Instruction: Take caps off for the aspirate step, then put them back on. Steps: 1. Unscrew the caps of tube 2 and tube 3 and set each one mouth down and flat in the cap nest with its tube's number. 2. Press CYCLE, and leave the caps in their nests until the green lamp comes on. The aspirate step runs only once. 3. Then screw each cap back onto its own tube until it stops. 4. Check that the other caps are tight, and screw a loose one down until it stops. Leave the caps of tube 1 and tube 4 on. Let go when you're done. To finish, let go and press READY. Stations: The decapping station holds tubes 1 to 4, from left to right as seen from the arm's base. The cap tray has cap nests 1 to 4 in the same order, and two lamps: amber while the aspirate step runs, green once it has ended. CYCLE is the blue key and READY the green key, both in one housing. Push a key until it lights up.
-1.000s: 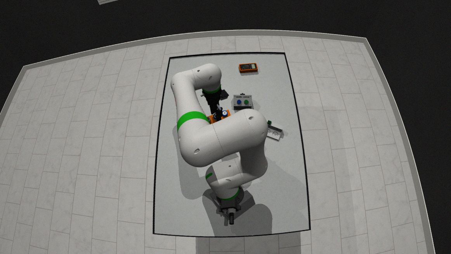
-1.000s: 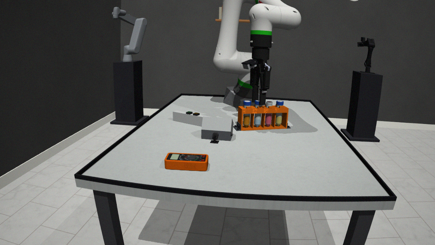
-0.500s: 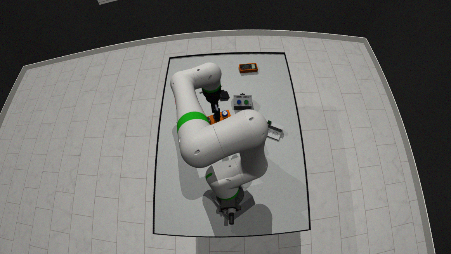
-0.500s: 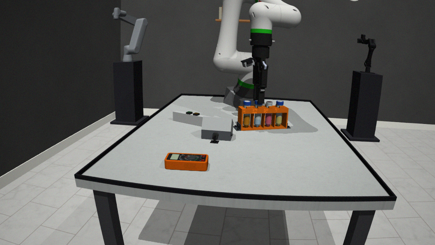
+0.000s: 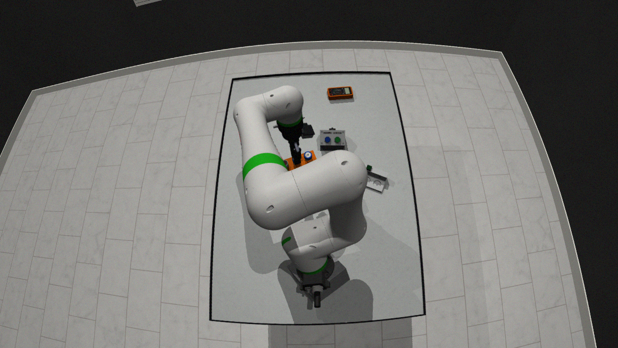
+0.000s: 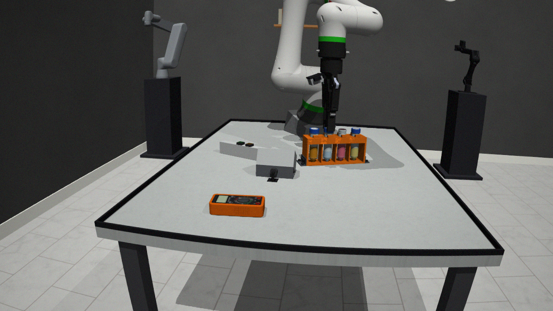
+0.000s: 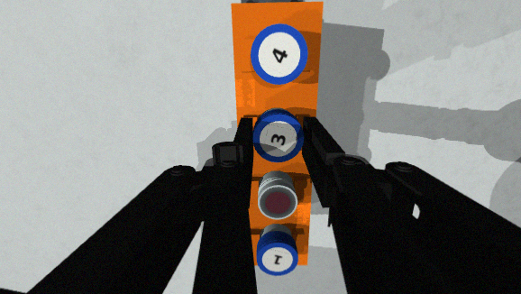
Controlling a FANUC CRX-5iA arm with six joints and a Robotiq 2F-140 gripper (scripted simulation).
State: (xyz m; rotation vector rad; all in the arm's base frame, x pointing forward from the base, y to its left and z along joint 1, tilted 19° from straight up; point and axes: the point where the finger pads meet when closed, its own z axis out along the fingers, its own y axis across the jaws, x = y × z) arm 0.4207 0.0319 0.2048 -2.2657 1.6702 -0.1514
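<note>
The orange decapping station holds four tubes in a row. My gripper points straight down over it, shut on the blue cap of tube 3, one finger on each side. The cap sits on top of its tube. Tube 2 has no cap, and its grey threaded mouth shows red liquid. The caps of tube 4 and tube 1 are on. In the exterior view the gripper stands on the rack. The cap of tube 2 is not visible in any view.
The grey key housing with the blue and green keys stands just beyond the rack. The cap tray lies to the right, partly hidden by my arm; its two lamps look dark. An orange multimeter lies near the far table edge.
</note>
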